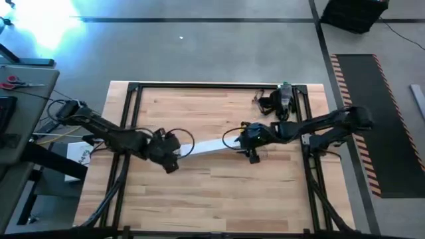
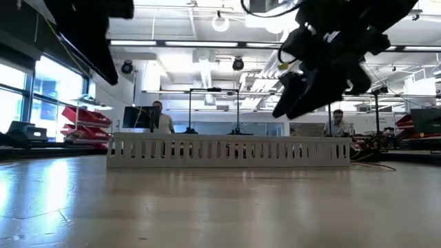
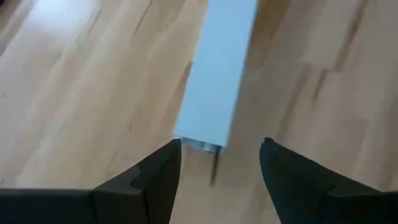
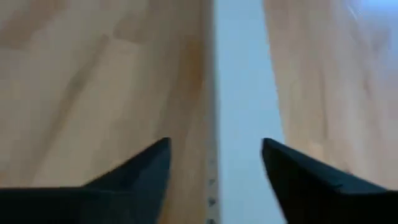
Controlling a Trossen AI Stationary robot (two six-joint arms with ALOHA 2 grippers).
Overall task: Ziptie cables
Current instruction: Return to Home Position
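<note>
Evidently closed, the white duct (image 1: 211, 147) is flanked at both ends by spread pincers.
The duct is laid mid-counter (image 1: 199, 192), its long axis running crosswise from arm to arm at a slight slant. The left pincer (image 3: 221, 143) is held open above its left end and the right pincer (image 4: 215, 142) open above its right end, so neither arm is nearer. A cable can be seen past the duct's right end; others are judged to be shut inside. A straight lift is judged enough for withdrawal.

No readable text, labels, brands or numbers in any view.
</note>
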